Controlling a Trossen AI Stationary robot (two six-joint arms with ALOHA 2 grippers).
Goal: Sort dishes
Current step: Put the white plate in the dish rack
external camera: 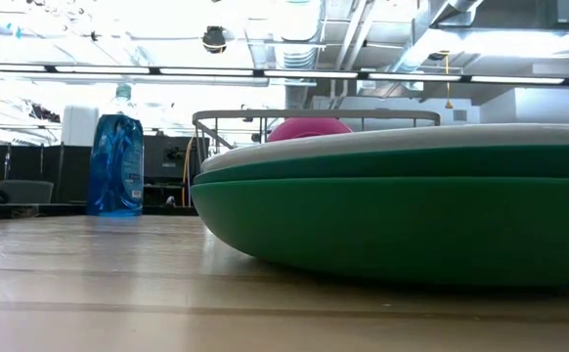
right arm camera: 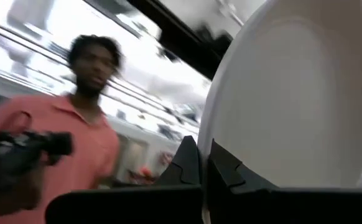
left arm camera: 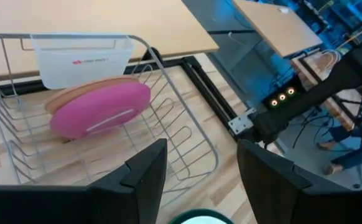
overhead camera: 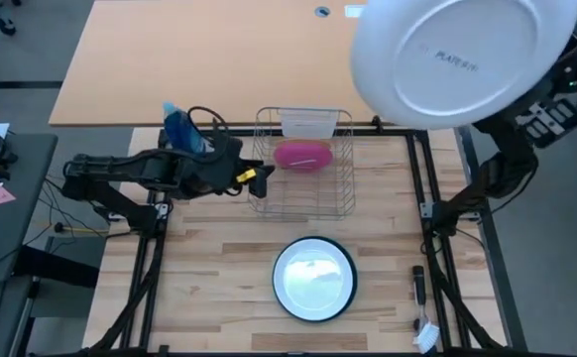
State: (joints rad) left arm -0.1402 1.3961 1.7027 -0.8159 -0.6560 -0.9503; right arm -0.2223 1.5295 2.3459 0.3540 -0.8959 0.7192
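The table (overhead camera: 219, 288) is pale butcher-block wood laid in long planks, framed by black rails; beyond it stands a smooth tan desk (overhead camera: 199, 59), and grey floor flanks both sides. From table height the room behind shows bright ceiling lights and exposed ducts.

Largest in view is the white plate (overhead camera: 462, 59), round, glossy and smooth, lifted high toward the overhead camera with its underside and printed mark facing up. The right gripper (right arm camera: 204, 163) pinches its rim, fingers closed tight on the edge. Past it, the right wrist view catches a person in a salmon shirt (right arm camera: 75, 149) in the room.

Next comes the wire dish rack (overhead camera: 305, 164), thin bright metal rods bent into a basket, with a white plastic cutlery holder (left arm camera: 81, 59) hung on its far wall. Inside lean a magenta-pink plate (left arm camera: 100, 109) and, just behind it and touching, a salmon-orange plate (left arm camera: 75, 94).

Nearer the front lies a white plate with a dark rim (overhead camera: 313, 279), stacked on a dark green plate (external camera: 392, 220), both shallow and glossy.

The left gripper (left arm camera: 196, 165) hovers beside the rack's left wall, its broad dark fingers spread apart and empty. A blue spray bottle (external camera: 115, 161) of translucent plastic stands at the table's back left.
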